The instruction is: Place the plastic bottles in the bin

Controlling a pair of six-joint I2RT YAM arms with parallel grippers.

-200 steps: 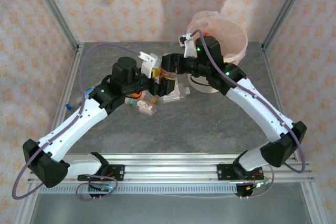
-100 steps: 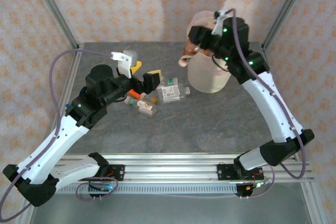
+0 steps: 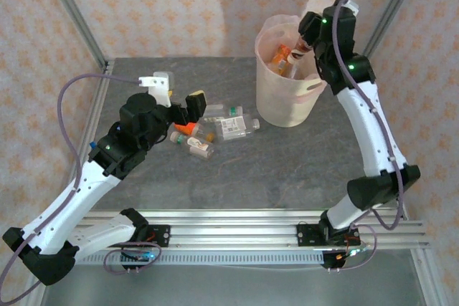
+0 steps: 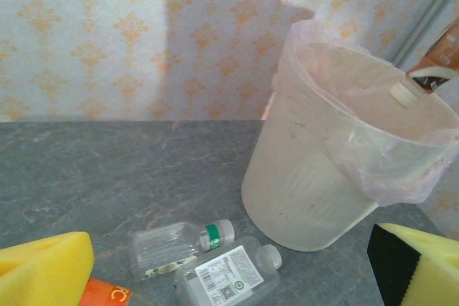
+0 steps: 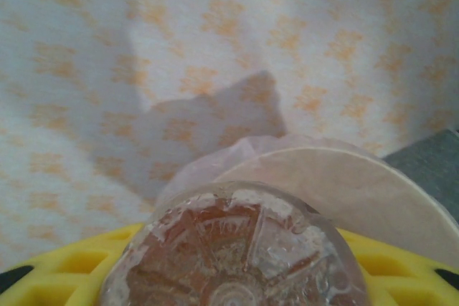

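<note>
Cream bin point(image 3: 283, 105): 1; tools point(image 3: 185, 109) point(image 3: 303, 37): 2

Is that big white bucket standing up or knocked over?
Upright: the bucket stands on its base, open mouth facing up.

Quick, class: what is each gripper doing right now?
Left gripper: open, holding nothing.
Right gripper: closed on a plastic bottle above the bin.

Table point(image 3: 287, 170): grey, marbled, fills the centre of the top view. Wall point(image 3: 179, 5): cream with orange motifs, across the upper frame, with a soft shadow at upper centre. Post point(image 3: 75, 12) at upper left, second post point(image 3: 393, 8) at upper right: metal, slanting. Rail point(image 3: 237, 238): silver, along the bottom.
</note>
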